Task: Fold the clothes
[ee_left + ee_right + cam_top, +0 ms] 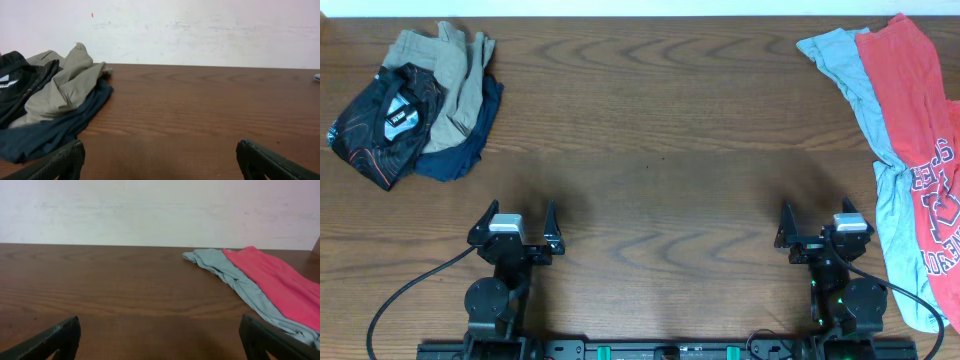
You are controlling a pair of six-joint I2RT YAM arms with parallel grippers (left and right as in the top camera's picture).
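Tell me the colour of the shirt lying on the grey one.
Red shirt with white lettering; clearest in the overhead view.

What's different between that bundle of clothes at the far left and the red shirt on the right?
The bundle is several garments, black, tan and navy, heaped together; the red shirt is one piece. The bundle is compact; the red shirt lies stretched long, overlapping a pale blue-grey shirt. Both lie on the wooden table.
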